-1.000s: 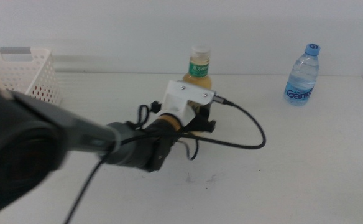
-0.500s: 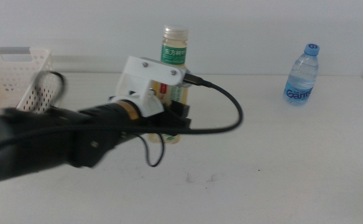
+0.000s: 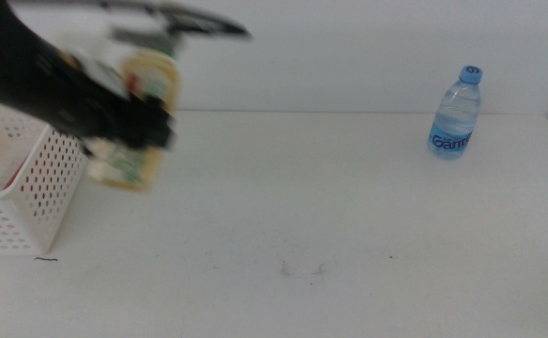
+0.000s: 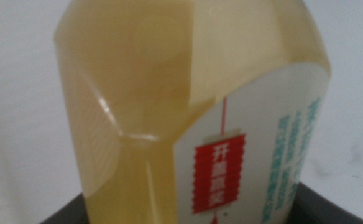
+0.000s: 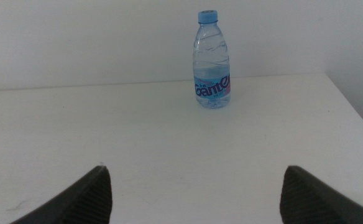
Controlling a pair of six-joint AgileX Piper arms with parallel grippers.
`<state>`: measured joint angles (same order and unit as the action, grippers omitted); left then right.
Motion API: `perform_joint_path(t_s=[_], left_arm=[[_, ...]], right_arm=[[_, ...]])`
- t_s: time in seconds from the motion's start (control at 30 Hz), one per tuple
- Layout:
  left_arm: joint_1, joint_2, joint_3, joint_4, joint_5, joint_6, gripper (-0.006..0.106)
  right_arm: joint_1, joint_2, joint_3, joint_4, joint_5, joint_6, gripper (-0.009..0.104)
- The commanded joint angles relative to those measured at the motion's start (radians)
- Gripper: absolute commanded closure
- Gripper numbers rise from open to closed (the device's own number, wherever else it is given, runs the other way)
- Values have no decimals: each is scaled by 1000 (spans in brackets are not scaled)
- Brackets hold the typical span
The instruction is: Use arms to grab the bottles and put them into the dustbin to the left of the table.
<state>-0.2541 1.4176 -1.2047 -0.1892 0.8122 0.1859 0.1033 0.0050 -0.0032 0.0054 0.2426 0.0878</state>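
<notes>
The yellow tea bottle (image 3: pixel 150 81) hangs tilted in the air at the far left, blurred by motion, just beside the right wall of the white dustbin (image 3: pixel 41 183). My left gripper (image 3: pixel 131 127) is shut on it. In the left wrist view the tea bottle (image 4: pixel 138 93) fills the picture, with the left gripper (image 4: pixel 194 214) dark at its base. The clear blue-capped water bottle (image 3: pixel 459 113) stands upright at the table's back right. My right gripper (image 5: pixel 194 193) is open and well above the table, well short of the water bottle (image 5: pixel 214 62). It is out of the middle view.
A red shape (image 3: pixel 16 174) shows through the dustbin's holes. The white table (image 3: pixel 302 207) has faint scuff marks (image 3: pixel 302 269) near its front middle. Its back edge runs close behind the water bottle.
My left arm has lifted the tea bottle off the table's middle and swung it left to the dustbin's side. The water bottle has not moved.
</notes>
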Motion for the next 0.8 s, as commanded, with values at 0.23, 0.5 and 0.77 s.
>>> perform_joint_path(t_s=[0.23, 0.5, 0.77], left_arm=[[390, 91, -328, 6, 244, 190, 102], [567, 320, -448, -86, 263, 288, 102], [567, 490, -448, -38, 269, 288, 102]], right_arm=[[-6, -5, 3, -5, -10, -2, 6], [-6, -5, 3, -5, -10, -2, 6], [-6, -5, 3, -5, -10, -2, 6]])
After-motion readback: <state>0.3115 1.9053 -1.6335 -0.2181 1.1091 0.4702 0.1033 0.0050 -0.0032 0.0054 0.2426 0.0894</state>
